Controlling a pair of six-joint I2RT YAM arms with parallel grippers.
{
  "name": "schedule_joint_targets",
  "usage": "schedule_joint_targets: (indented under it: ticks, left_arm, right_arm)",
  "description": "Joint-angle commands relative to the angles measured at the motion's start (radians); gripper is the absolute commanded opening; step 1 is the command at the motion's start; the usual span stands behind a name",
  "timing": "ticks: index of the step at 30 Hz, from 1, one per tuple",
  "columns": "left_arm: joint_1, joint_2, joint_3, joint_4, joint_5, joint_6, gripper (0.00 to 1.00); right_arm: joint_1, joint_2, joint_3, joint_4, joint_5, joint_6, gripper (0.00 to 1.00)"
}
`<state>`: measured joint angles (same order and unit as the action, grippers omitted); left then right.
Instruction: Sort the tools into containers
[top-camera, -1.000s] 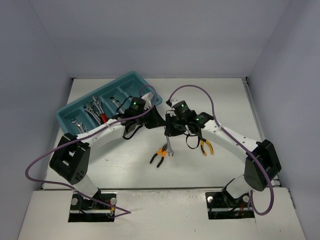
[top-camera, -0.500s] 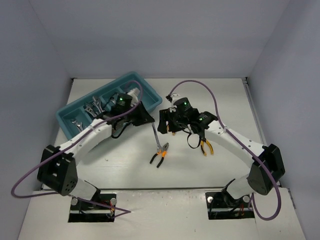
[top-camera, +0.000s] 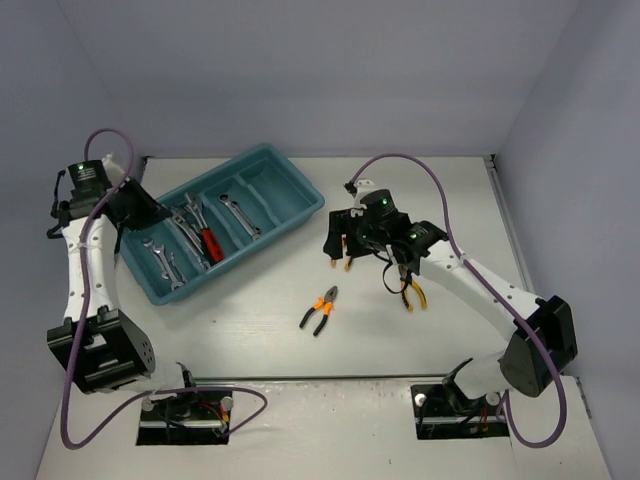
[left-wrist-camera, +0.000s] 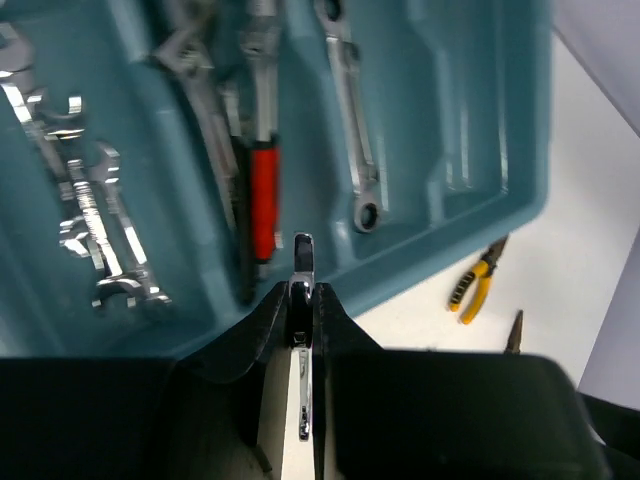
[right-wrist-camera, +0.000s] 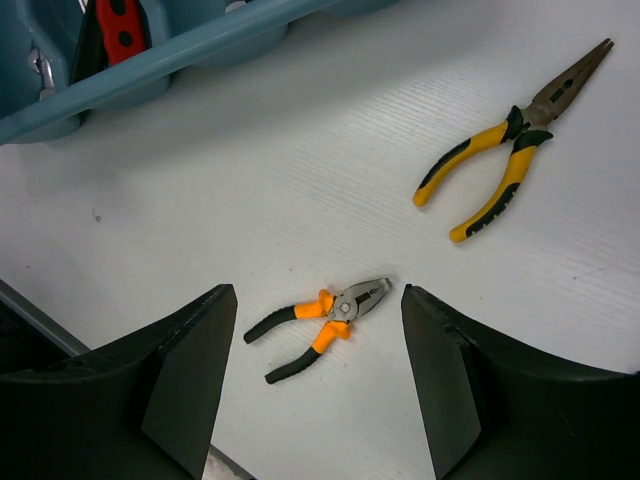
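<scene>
The left gripper (left-wrist-camera: 303, 300) pinches a silver wrench (left-wrist-camera: 303, 250) over the tray (left-wrist-camera: 520, 150) to sort it, while the right gripper (right-wrist-camera: 318, 292) gapes above the lower-centre orange pliers (right-wrist-camera: 330, 307).

Plenty of bare table (top-camera: 250, 320) around the orange pliers (top-camera: 320, 311) for my right gripper (top-camera: 340, 258) to pass, with only the tray (top-camera: 262, 247) rim far-left and the yellow pliers (top-camera: 412, 294) right crowding it.

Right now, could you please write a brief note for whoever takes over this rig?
Left gripper: shut on a silver wrench, at the tray edge.
Right gripper: open, empty, above the table.
Done: wrenches lie in three tray compartments; the end compartment looks empty.
To do: drop the held wrench in; orange pliers and yellow pliers lie on the table.
</scene>
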<state>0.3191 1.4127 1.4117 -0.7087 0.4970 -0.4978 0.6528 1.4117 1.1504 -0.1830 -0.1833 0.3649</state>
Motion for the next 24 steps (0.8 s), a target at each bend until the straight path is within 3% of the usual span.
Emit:
schedule_joint_targets:
  ticks: [1, 11, 20, 24]
  left_arm:
    - [0.106, 0.084, 0.103, -0.152, -0.021, 0.147, 0.0]
    - [0.143, 0.314, 0.253, -0.169, -0.186, 0.23, 0.0]
    - [0.135, 0.363, 0.269, -0.166, -0.208, 0.234, 0.42]
    - [0.117, 0.317, 0.259, -0.169, -0.21, 0.233, 0.47]
  right_arm:
    - [-0.016, -0.029, -0.025, 0.034, -0.006, -0.029, 0.64]
    - [-0.066, -0.073, -0.136, 0.034, 0.008, -0.041, 0.64]
    - [-0.097, -0.067, -0.169, 0.034, 0.046, -0.019, 0.64]
    - [-0.106, -0.056, -0.169, 0.033, 0.089, 0.016, 0.64]
